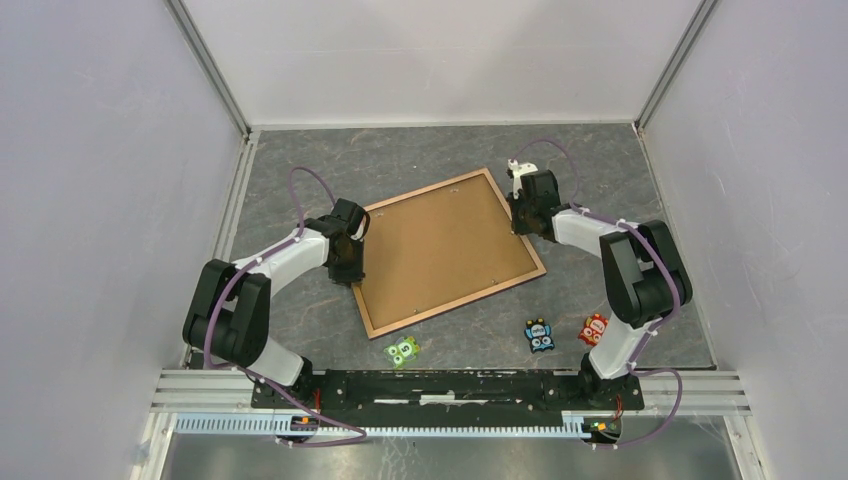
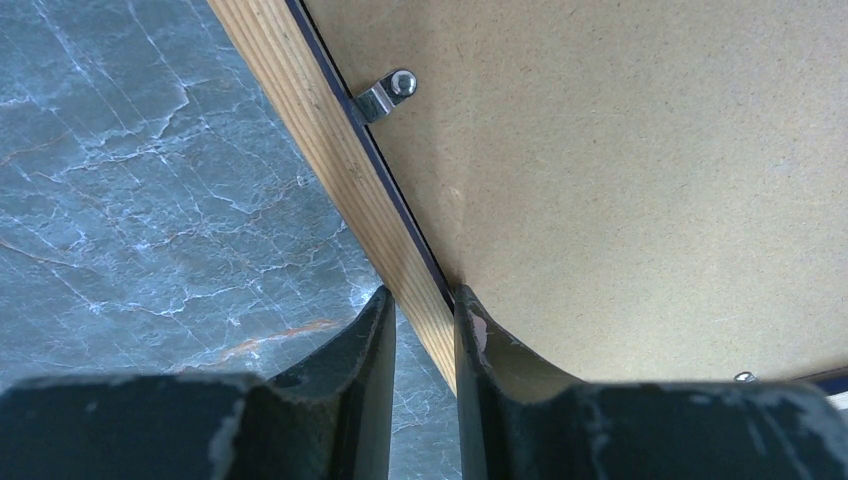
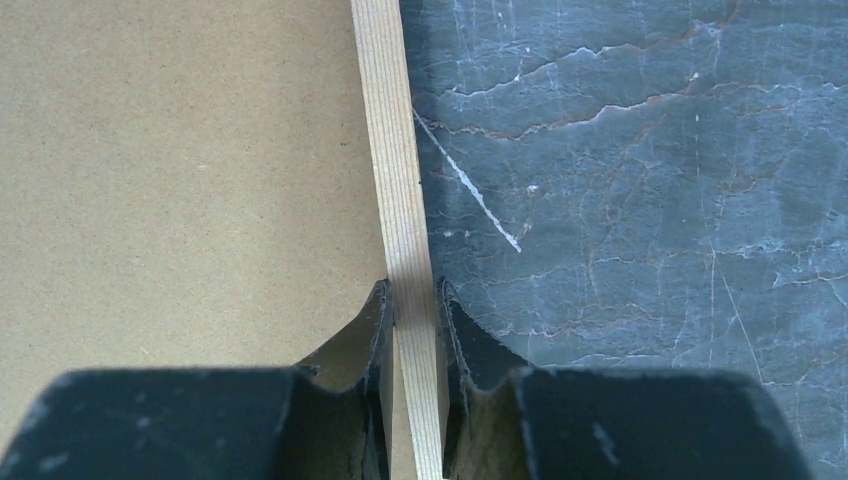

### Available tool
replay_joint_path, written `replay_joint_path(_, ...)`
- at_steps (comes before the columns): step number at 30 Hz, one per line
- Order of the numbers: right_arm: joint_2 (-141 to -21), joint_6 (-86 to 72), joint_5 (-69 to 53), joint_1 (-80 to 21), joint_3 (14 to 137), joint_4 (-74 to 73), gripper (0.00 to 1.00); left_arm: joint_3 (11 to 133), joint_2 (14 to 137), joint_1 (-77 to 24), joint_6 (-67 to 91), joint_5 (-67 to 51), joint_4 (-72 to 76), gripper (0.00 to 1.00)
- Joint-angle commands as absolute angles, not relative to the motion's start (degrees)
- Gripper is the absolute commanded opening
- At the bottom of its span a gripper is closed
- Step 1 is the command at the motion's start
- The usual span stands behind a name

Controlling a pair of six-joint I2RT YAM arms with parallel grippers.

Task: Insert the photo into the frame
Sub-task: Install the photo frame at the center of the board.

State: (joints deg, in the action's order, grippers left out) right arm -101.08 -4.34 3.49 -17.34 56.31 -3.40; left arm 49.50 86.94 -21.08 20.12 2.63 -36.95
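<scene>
The frame (image 1: 426, 191) lies back up and skewed in the middle of the table, its light wood rails around the brown backing board (image 1: 445, 250). The photo is out of view. My left gripper (image 1: 352, 270) is at the frame's left rail. In the left wrist view its fingers (image 2: 425, 300) straddle the wood rail (image 2: 330, 140), closed on it, next to the board (image 2: 620, 180) and a metal clip (image 2: 385, 95). My right gripper (image 1: 522, 222) is at the right rail. In the right wrist view (image 3: 413, 295) it is closed on the rail (image 3: 390, 150) beside the board (image 3: 170, 170).
Three small toy figures lie near the front: green (image 1: 403, 350), blue (image 1: 540, 335) and red (image 1: 594, 329). White walls enclose the dark marbled table (image 1: 300, 330) on three sides. The arms' mounting rail (image 1: 450, 385) runs along the near edge.
</scene>
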Motion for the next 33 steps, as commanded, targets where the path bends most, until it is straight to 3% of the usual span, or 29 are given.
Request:
replay_joint_path(1,-98.6,-4.5,3.3,-17.4,54.6,-4.2,0.06,50.6,85.6,-21.5,17.9,0.3,-35.9,0.02)
replay_joint_path(3,-97.8,-5.2,3.1,-17.4,54.2,-3.8,0.29,50.6,85.6,-21.4,17.9,0.4,-35.9,0.02)
replay_joint_path(4,-97.4,-5.4,3.0,-17.4,53.6,-3.1,0.33,50.7,85.5,-21.5,18.0,0.4,-35.9,0.02)
replay_joint_path(16,-97.6,-3.3,4.6,-17.6,54.8,-7.6,0.41,51.1,85.7,-21.4,18.6,1.2,-36.3,0.02)
replay_joint_path(18,-97.3,-2.9,5.1,-17.7,54.8,-8.2,0.38,51.1,85.5,-21.3,18.8,1.7,-36.4,0.02)
replay_joint_path(21,-97.3,-2.7,6.3,-18.1,54.5,-7.8,0.19,50.9,84.9,-20.9,19.2,3.0,-36.4,0.02)
replay_joint_path(23,-97.6,-2.5,6.6,-18.3,54.9,-8.1,0.13,50.6,84.4,-20.7,19.2,3.3,-36.0,0.02)
replay_joint_path(33,-97.1,-2.8,0.2,-18.4,54.2,-6.4,0.01,52.0,86.8,-18.8,20.0,3.4,-35.5,0.02)
